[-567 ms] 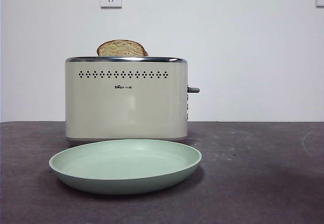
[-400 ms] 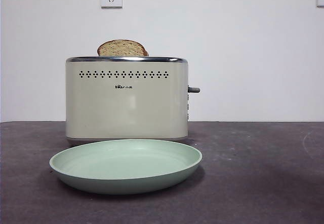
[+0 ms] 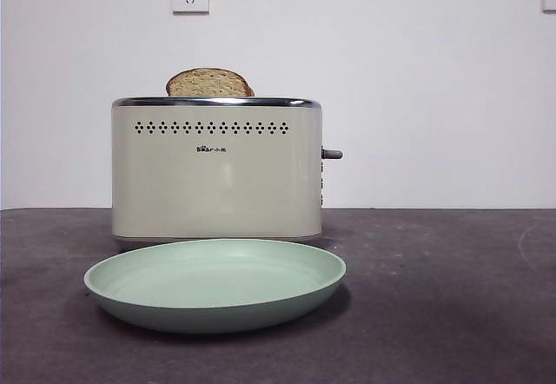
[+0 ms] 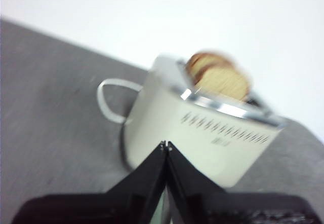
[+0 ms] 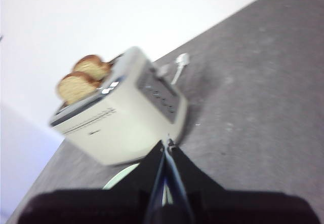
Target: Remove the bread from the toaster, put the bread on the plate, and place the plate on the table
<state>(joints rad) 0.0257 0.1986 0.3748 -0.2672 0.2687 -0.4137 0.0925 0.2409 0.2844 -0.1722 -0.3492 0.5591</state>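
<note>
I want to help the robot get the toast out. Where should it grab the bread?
Grab the bread by its rounded top, the only part poking out of the toaster. Come straight down from above, one finger on each flat face, since it stands upright in its slot. Probably pinch gently so it doesn't crumble.

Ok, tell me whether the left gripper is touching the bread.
Apart. The left wrist view shows the left gripper shut, well short of the bread in the toaster.

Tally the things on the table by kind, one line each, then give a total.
Bread slices: 2, bread and second slice, both in the toaster
Toaster: 1
Plate: 1
Total: 4
</note>
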